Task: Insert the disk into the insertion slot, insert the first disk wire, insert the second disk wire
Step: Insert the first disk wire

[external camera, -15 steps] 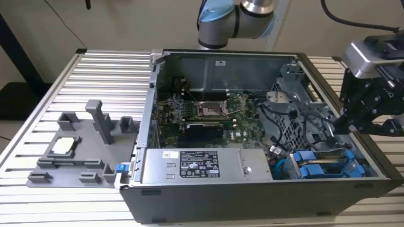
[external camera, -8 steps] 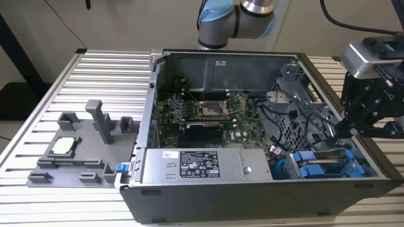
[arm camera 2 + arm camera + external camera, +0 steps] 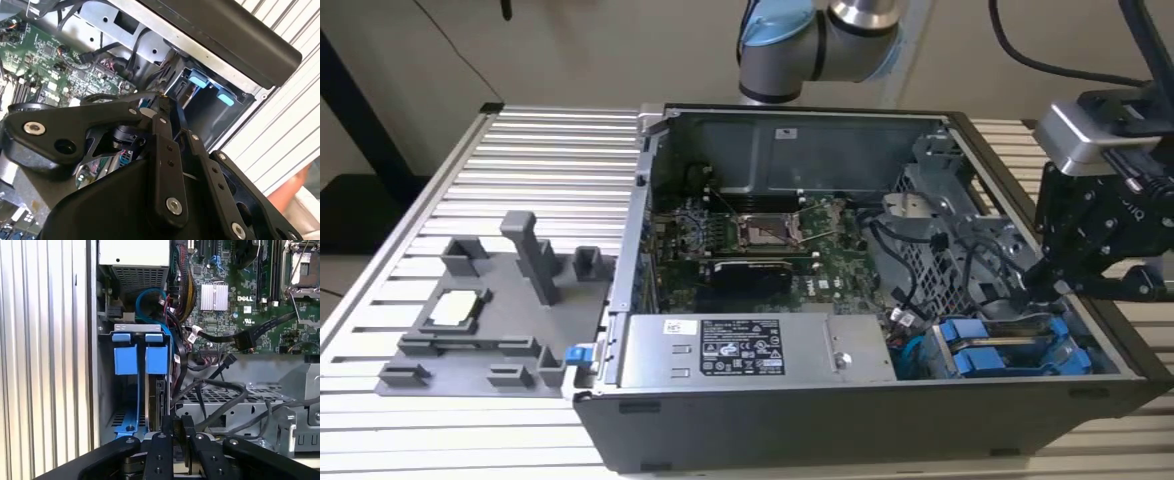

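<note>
Your gripper [image 3: 1043,288] hung over the near corner of the open computer case [image 3: 854,425], on the exterior view's right. In the first wrist view its black, bolted fingers [image 3: 166,430] were drawn in with only a thin gap between them; whether they pinched anything, you could not tell. Their tips sat just beside the exposed end of the disk [image 3: 156,360]; whether they touched it, you could not tell either.

The disk stood seated in the insertion slot [image 3: 106,395], a bay of dull grey sheet metal. The two glossy bright blue plastic handles of its carrier showed at one end, and a thin blue rail ran along its side.

Round black cables [image 3: 235,386] looped loose near the fingers, across a perforated grey cage [image 3: 260,396]. Farther in lay the green motherboard [image 3: 678,245] and a boxy silver power supply [image 3: 827,350] with a white label. The case rested on a ribbed aluminium table [image 3: 520,150], beside a matte grey plastic fixture [image 3: 494,300].
</note>
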